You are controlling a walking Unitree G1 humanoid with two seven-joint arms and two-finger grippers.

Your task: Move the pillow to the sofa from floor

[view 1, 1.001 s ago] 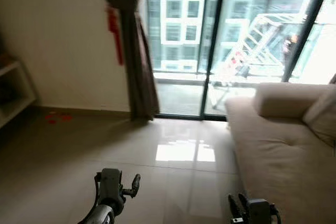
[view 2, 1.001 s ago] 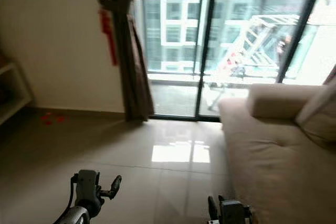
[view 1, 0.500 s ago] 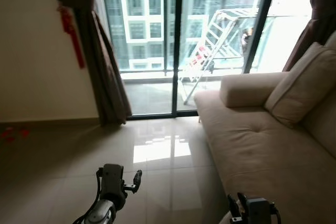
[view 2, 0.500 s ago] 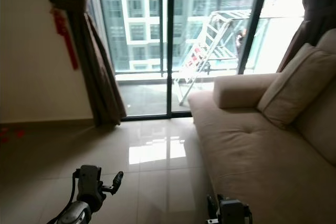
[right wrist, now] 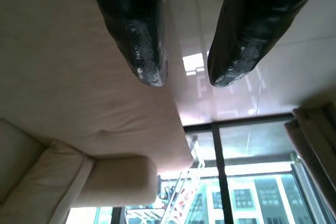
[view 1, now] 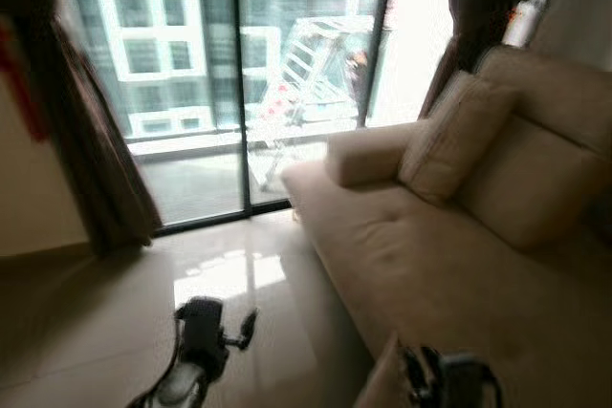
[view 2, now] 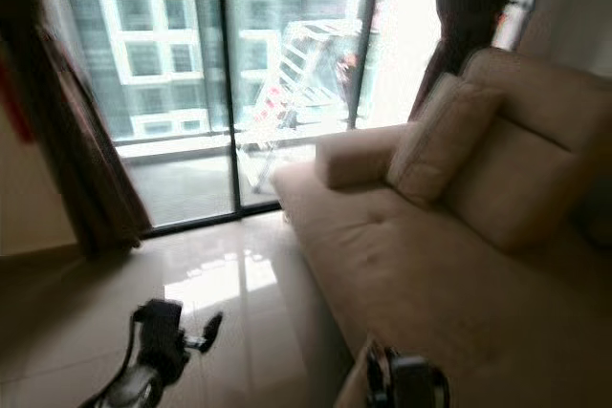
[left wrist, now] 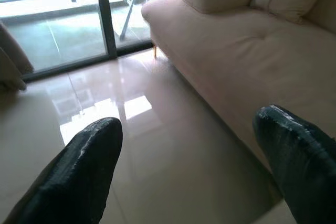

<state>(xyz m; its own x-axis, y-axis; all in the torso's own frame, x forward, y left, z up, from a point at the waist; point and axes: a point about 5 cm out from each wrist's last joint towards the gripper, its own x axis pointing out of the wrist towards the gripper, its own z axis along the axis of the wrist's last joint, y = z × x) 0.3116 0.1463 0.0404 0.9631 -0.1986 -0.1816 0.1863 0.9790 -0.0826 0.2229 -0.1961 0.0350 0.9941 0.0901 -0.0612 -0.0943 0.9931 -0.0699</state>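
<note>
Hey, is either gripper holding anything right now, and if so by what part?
Nothing is held. The left gripper is open over the glossy tiled floor, and the right gripper, fingers apart, points along the beige fabric sofa.

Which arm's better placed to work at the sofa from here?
Right, as a guess. The right gripper hangs over the sofa seat edge, fingers slightly apart and holding nothing. The left gripper, wide open, hangs over bare floor away from the sofa. A pillow leans on the backrest.

no readable text, no labels, no brands, no numbers or signs anywhere
</note>
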